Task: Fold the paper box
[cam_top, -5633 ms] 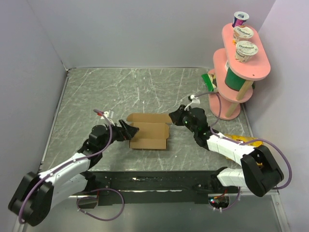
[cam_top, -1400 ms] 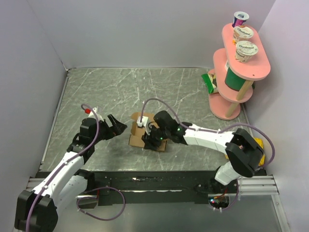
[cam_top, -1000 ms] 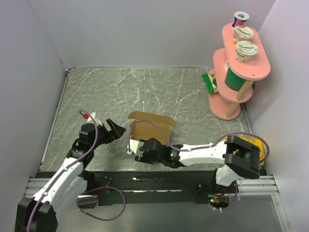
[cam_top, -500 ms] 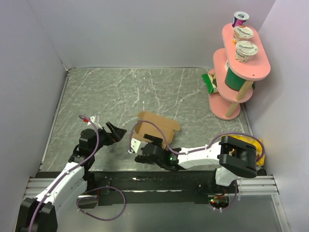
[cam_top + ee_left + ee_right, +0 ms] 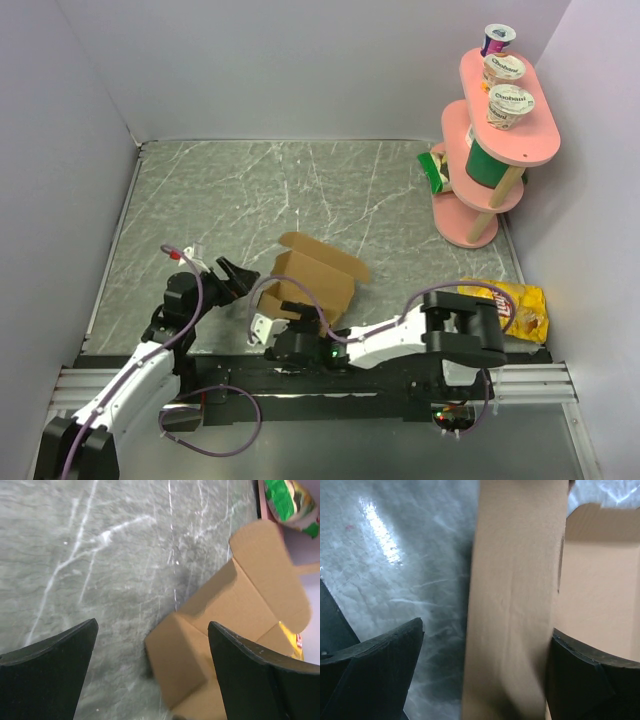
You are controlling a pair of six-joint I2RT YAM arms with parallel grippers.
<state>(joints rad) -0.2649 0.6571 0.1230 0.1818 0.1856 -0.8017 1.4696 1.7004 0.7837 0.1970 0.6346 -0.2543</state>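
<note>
The brown paper box [image 5: 318,280] stands half-formed on the marbled table, turned askew, with its lid flap [image 5: 322,252] tilted up at the back. My left gripper [image 5: 238,278] is open just left of it, and the left wrist view shows the box's [image 5: 235,605] corner ahead of the gripper [image 5: 152,625], apart from both fingers. My right gripper [image 5: 283,325] lies low at the near table edge, against the box's front. In its wrist view that gripper [image 5: 487,627] is open astride a side wall of the box [image 5: 515,580], with a gap on the left.
A pink three-tier stand [image 5: 478,205] at the back right carries yogurt cups [image 5: 510,105] and a green can [image 5: 487,162]. A green snack bag [image 5: 432,170] leans by its foot. A yellow bag [image 5: 512,305] lies at the right, behind the right arm's base. Grey walls enclose the table.
My right arm drew back to the near table edge and its jaws opened wide. The box skidded and turned, its lid flap now up. The left gripper stayed open and shifted slightly.
</note>
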